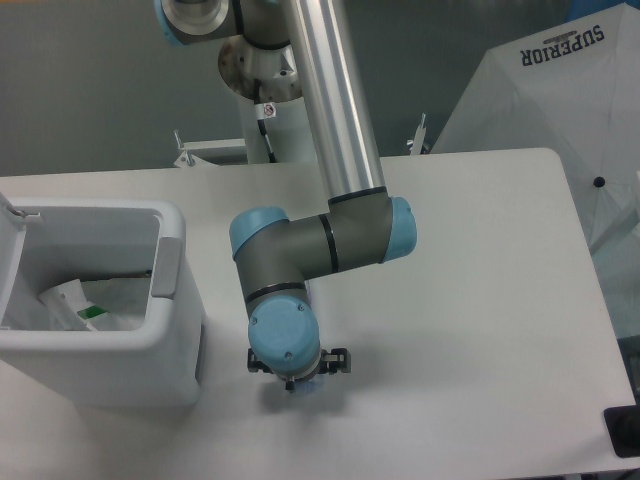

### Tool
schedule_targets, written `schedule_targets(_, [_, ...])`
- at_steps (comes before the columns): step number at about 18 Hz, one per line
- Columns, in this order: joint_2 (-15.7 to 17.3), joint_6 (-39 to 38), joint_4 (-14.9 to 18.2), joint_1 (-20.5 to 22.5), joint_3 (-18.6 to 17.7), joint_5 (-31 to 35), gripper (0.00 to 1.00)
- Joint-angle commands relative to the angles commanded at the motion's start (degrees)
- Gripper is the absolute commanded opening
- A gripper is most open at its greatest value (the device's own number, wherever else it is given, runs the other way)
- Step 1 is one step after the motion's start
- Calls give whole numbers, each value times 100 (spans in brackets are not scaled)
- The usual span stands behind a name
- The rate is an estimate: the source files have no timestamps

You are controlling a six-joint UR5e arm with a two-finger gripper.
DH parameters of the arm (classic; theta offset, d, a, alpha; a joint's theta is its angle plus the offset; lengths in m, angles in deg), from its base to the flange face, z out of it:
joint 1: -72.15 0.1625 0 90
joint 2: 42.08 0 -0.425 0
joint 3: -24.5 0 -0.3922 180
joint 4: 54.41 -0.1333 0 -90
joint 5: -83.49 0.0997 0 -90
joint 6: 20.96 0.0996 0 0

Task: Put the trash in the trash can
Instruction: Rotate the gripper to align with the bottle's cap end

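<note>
Gripper (297, 381) points down over the table (480, 300), mostly hidden under the wrist; can't tell jaw state. Bluish bit at its tip, maybe the bottle (307, 383). Left of it: open bin (170, 330), wrapper (75, 303) inside.

A pale grey table (480, 290) with rounded corners carries everything here, its far edge running from the left side across to the upper right and its right edge slanting down toward the lower right. The trash can (130, 345), a light grey boxy bin, stands directly on the table at the left, near the front edge, open at the top with a white and green wrapper lying inside. A soft shadow lies on the table surface just right of the bin.
</note>
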Motion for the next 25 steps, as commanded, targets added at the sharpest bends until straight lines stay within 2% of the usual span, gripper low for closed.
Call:
schedule_targets(5, [-9, 0, -9, 0, 0, 18, 100])
schedule_targets(9, [-9, 0, 0, 0, 0, 18, 77])
schedule_targets(11, [-9, 0, 9, 0, 0, 18, 72])
schedule_targets(25, [79, 44, -9, 26, 44, -8, 68])
